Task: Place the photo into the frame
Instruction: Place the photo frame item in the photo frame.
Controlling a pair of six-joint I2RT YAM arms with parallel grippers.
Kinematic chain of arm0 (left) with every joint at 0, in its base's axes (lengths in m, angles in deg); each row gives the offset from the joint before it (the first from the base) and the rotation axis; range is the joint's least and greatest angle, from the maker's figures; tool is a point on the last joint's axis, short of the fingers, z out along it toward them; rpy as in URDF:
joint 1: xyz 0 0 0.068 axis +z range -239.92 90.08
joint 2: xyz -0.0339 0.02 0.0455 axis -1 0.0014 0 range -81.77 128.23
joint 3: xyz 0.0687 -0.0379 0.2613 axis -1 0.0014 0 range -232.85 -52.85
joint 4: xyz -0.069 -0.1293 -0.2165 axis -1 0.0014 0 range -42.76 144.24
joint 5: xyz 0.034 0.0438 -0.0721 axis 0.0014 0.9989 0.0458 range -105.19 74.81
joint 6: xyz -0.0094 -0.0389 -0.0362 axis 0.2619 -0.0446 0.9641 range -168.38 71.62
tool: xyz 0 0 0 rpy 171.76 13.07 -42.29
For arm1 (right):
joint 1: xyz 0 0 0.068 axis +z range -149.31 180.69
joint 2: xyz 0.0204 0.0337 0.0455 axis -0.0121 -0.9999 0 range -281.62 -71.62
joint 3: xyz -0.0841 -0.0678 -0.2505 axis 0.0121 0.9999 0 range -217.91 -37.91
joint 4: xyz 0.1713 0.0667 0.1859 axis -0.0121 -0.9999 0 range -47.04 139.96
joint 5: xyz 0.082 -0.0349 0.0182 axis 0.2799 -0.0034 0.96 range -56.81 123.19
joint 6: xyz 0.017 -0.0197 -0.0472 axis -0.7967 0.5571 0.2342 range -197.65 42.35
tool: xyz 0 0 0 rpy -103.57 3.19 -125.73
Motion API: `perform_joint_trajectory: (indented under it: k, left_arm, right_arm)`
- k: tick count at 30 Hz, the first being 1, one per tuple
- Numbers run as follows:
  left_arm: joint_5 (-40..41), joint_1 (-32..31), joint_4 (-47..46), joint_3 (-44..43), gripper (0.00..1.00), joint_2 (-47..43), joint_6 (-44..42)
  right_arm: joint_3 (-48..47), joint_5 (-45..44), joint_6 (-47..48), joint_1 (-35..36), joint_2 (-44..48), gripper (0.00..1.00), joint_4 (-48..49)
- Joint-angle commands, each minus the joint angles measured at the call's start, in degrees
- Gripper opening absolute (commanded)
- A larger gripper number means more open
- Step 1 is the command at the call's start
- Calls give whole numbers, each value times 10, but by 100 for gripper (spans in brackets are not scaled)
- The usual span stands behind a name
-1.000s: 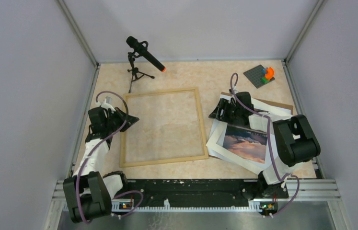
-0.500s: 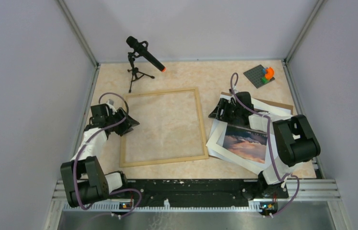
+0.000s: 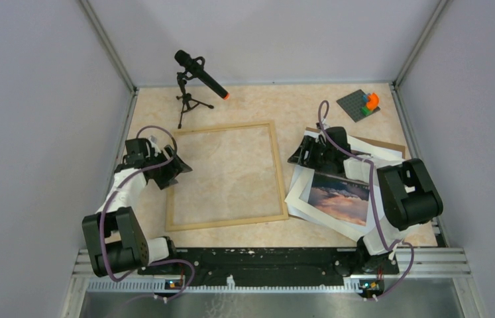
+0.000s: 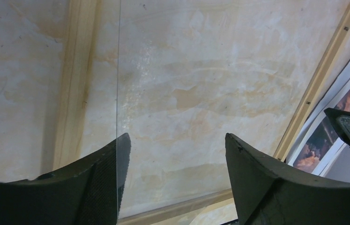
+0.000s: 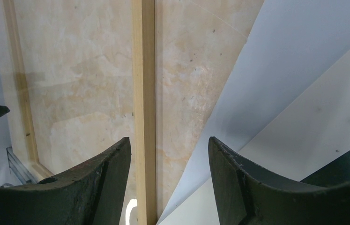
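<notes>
The frame (image 3: 228,221) lies flat in the middle of the counter (image 3: 251,106). It is thin, pale wood, and the counter shows through its middle.

The photo (image 3: 338,200) is not in the frame. It lies at 3 o'clock from the frame, just beside the frame's right strip. It shows pink and orange clouds. It rests on top of white sheets (image 3: 364,144), and a brown board (image 3: 393,146) peeks out from under them at 1 o'clock.

The left arm (image 3: 125,189) reaches to the frame's left strip, at 9 o'clock from the frame's middle. Its jaws are wide apart and hold nothing. In the left wrist view, the frame's strip (image 4: 77,84) and the bare counter show past them. A thin straight line runs down to the left jaw there, and I cannot tell what it is. The photo (image 4: 320,140) shows far off at 3 o'clock.

The right arm (image 3: 407,195) bends over the photo. Its jaws hang above the top left corner of the white sheets. They are partly open and hold nothing. In the right wrist view, a frame strip (image 5: 144,93) shows through the gap between them, and a white sheet (image 5: 304,93) lies at 3 o'clock.

A black microphone (image 3: 199,71) stands on a small stand at 11 o'clock from the frame. A grey plate with toy bricks (image 3: 362,104) sits at 1 o'clock on the counter.
</notes>
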Motion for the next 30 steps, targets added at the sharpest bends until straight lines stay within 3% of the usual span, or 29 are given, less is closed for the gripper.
perform_joint_trajectory:
  k: [1,14,23,30]
  left_arm:
    - [36,-2,33,-36,81,10,-13]
    - [174,-14,110,-91,98,50,-13]
    - [207,-70,110,-115,98,86,-2]
    - [243,-77,77,-101,98,101,8]
  right_arm:
    - [-2,4,1,7,-6,61,23]
    - [-8,11,-3,10,-26,61,27]
    - [-13,8,0,15,-27,61,20]
    - [-14,7,2,15,-29,61,19]
